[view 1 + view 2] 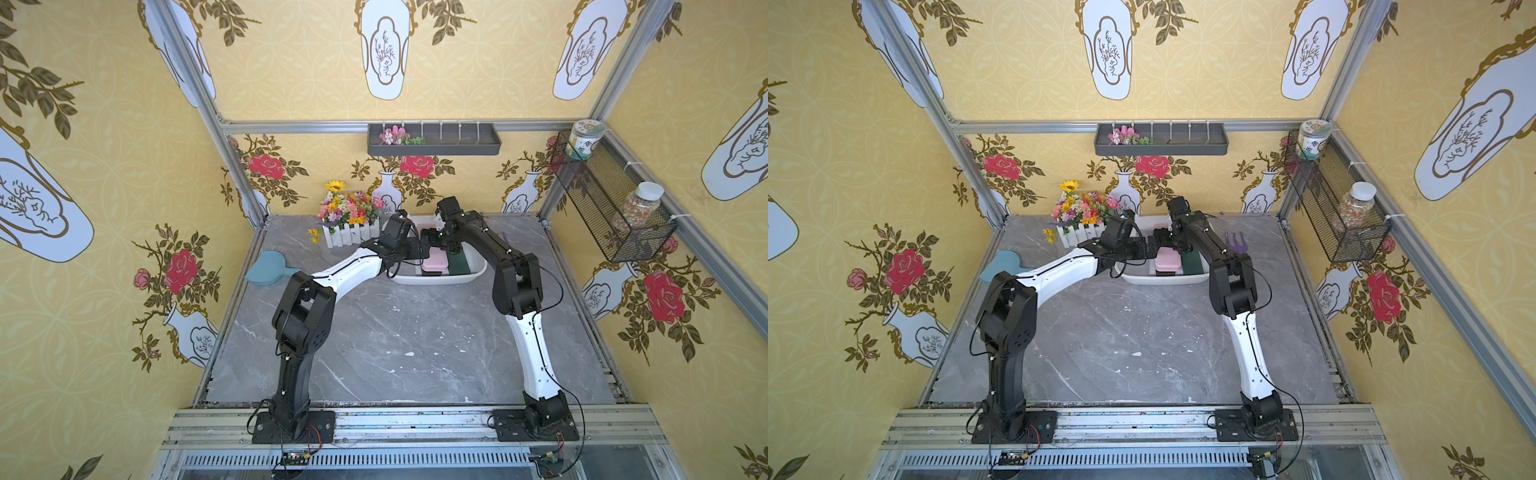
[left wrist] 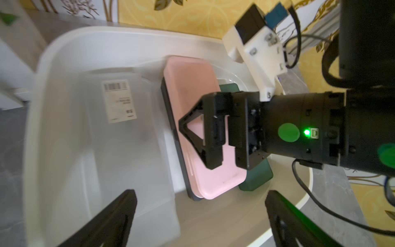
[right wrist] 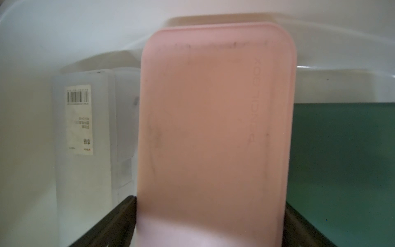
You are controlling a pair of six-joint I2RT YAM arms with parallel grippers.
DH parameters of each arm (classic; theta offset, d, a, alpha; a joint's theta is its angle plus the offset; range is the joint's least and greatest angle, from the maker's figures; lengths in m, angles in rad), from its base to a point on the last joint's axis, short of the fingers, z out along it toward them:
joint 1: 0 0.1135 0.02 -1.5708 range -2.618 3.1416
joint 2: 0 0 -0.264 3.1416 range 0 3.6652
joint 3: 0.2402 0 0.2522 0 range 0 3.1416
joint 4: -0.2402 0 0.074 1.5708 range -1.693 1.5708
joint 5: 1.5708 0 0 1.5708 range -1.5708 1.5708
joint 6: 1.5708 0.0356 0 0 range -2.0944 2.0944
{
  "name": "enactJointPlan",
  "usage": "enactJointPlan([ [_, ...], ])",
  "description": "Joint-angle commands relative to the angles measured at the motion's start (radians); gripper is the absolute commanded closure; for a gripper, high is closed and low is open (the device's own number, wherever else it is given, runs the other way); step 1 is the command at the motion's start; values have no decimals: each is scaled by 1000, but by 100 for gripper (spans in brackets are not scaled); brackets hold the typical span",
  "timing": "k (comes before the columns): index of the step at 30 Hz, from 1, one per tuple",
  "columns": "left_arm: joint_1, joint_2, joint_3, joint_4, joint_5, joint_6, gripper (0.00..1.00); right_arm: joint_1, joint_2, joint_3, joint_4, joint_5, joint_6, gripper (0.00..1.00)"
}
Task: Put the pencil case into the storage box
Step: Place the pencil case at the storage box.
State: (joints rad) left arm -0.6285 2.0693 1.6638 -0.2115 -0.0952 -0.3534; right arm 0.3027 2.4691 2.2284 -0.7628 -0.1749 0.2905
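nearest us the desk [image 1: 395, 332] lies bare and gives both arms free room. over one end of the box [image 1: 436, 280] the left end effector [image 2: 201, 198] hovers released, holding nothing. farther in, the pink case [image 3: 213, 117] lies flat inside the box, stacked on a dark case [image 2: 171, 119], with a clear case [image 3: 85, 171] on one side and a green case [image 3: 342, 160] on the other. the right end effector [image 3: 210, 201] straddles the middle of it, jaws spread wide. it looks released, though we cannot tell whether the pads touch. we judge the pink case stiff, light and smooth, so slippery, and best taken across its long sides. its neighbours leave thin gaps for fingers, and the flared rim could catch a low wrist. beyond, flowers [image 1: 349, 224] stand just beside the box, so we would withdraw straight up.
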Motion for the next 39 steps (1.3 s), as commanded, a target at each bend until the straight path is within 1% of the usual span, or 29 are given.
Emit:
enactJointPlan([
  [1,-25,44,53,-102,-91,60,0,4,13,-1,-86,36,8,3],
  [10,-72,103,140,-230,-256,119,0,6,20,34,-110,28,13,3],
  [13,-80,124,155,-253,-285,118,0,4,17,35,-115,27,12,3],
  [18,-88,165,165,-265,-320,98,0,0,17,37,-119,8,19,3],
  [26,-87,189,142,-209,-386,48,0,-3,33,66,-150,-27,17,3],
  [31,-88,178,126,-160,-391,31,0,-2,36,66,-162,-27,7,3],
  [35,-86,203,143,-154,-412,23,0,-2,36,66,-168,-25,2,3],
  [39,-81,232,165,-156,-404,14,0,-1,32,66,-171,-25,-1,3],
])
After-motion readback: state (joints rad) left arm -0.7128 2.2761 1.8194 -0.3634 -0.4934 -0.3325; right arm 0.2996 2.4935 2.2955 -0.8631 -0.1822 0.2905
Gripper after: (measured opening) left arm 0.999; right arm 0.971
